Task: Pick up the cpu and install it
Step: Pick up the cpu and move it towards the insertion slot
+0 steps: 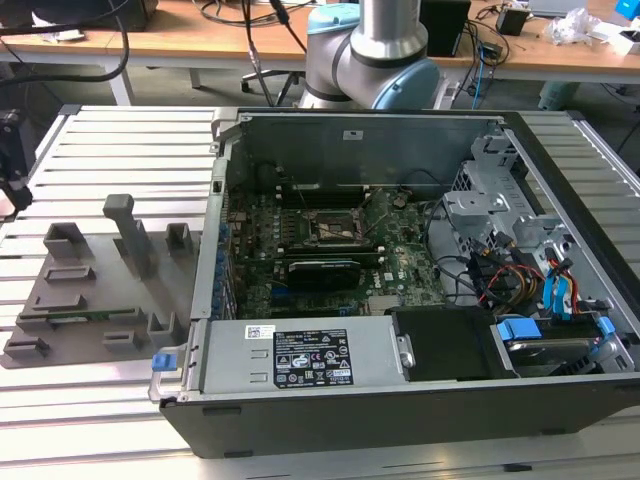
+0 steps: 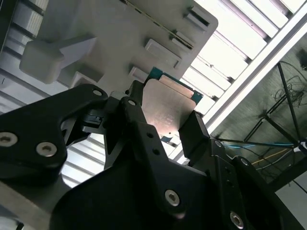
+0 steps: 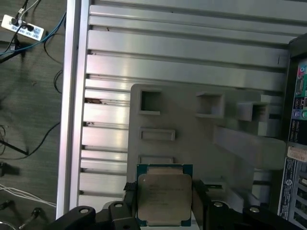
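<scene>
The cpu [image 3: 164, 196] is a flat square chip with a silvery-grey top and a thin green rim. In both wrist views it sits between the two black fingers [image 3: 129, 194] of my gripper [image 3: 164, 203], which is shut on its opposite edges. The chip [image 2: 168, 108] hangs above the grey holder tray [image 3: 192, 129], over the tray's edge nearest the slatted table. In the exterior view, the dark square socket frame [image 1: 330, 228] lies on the motherboard [image 1: 400, 265] inside the open computer case [image 1: 560, 420]. The tray [image 1: 90, 290] rests at the exterior view's left of the case.
A long black expansion card [image 1: 322, 270] sits just in front of the socket. Drive cages and cable bundles [image 1: 510, 270] fill the case's right side. The arm's base [image 1: 375, 50] stands behind the case. The tray carries raised blocks and a post [image 1: 128, 232].
</scene>
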